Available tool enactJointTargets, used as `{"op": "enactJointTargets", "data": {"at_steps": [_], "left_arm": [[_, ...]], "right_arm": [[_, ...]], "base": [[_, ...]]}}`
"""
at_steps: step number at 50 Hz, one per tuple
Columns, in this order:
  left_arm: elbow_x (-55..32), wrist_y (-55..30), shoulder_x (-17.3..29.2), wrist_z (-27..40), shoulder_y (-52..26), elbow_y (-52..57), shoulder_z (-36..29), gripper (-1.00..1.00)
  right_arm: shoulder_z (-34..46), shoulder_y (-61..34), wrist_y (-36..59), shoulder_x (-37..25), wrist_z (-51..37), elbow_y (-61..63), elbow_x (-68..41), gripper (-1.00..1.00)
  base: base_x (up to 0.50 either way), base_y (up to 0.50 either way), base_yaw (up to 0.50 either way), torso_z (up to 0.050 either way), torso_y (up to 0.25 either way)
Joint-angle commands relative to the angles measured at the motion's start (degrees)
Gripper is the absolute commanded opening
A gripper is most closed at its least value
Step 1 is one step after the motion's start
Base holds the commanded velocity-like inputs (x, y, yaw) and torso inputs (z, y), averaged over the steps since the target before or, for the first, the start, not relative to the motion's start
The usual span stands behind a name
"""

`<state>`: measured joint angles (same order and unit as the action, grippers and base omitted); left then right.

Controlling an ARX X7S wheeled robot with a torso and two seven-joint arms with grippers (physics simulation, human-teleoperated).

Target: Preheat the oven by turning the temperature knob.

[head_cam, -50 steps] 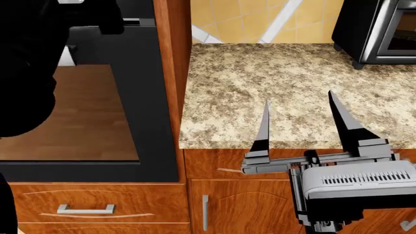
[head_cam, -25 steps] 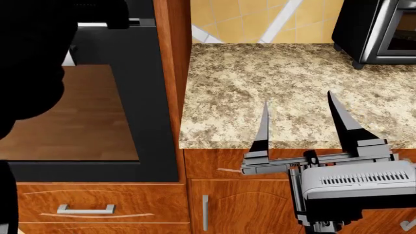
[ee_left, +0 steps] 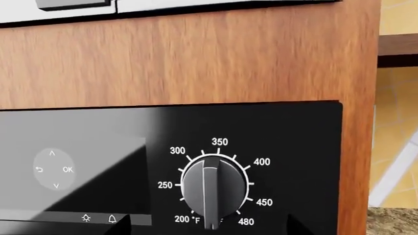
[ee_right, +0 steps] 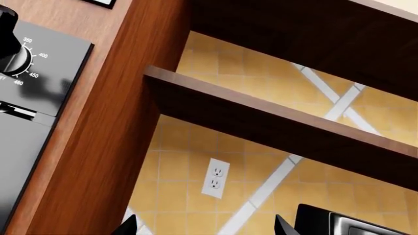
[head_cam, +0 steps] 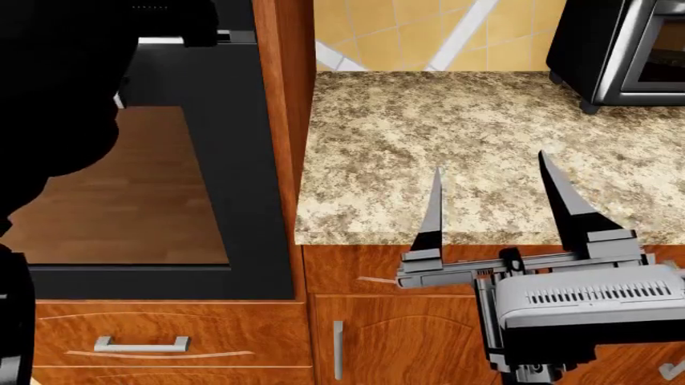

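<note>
- A small countertop oven (head_cam: 626,50) stands at the far right of the granite counter (head_cam: 471,144). A wall outlet (ee_right: 216,178) sits on the yellow tile beneath a wooden shelf (ee_right: 274,122).
- The right end effector (head_cam: 492,200) hovers over the counter's front edge, fingers spread, holding nothing.
- The left arm (head_cam: 54,96) is a dark mass in front of the oven (head_cam: 230,160), hiding its upper part. I cannot tell whether the left end effector is spread or pressed together.
- The temperature knob (ee_left: 214,186) is on the oven's black panel, at its cabinet-side end. Its ridge runs straight between 350 and the gap below 480.
- The knob is dark and round, ringed by white markings from 200 °F to 480.
</note>
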<state>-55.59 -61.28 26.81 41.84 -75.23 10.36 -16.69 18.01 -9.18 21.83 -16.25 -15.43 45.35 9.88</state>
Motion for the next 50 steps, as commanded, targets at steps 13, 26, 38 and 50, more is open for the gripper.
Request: {"op": "enactJointTargets", "data": {"at_steps": [13, 26, 38, 50], "left_arm": [[4.0, 3.3, -0.7, -2.9, -0.3, -5.9, -3.3, 1.00], [3.8, 2.8, -0.6, -3.3, -1.5, -5.8, -3.8, 1.00], [3.7, 2.8, -1.0, -3.8, -2.6, -6.6, -4.1, 1.00], [4.5, 3.6, -1.1, -4.4, -2.8, -8.2, -4.6, 1.00]], "right_arm": [[0.5, 0.0, -0.2, -0.4, -0.5, -0.4, -0.2, 1.00], [0.8, -0.1, -0.1, -0.6, -0.6, -0.5, -0.5, 1.00], [0.9, -0.2, -0.1, -0.7, -0.8, -0.7, -0.7, 1.00], [1.0, -0.1, 0.0, -0.9, -1.1, -0.6, -0.8, 1.00]], "base": [[0.00, 0.00, 0.00, 0.000, 0.000], [0.00, 0.00, 0.00, 0.000, 0.000], [0.00, 0.00, 0.00, 0.000, 0.000], [0.00, 0.00, 0.00, 0.000, 0.000]]}}
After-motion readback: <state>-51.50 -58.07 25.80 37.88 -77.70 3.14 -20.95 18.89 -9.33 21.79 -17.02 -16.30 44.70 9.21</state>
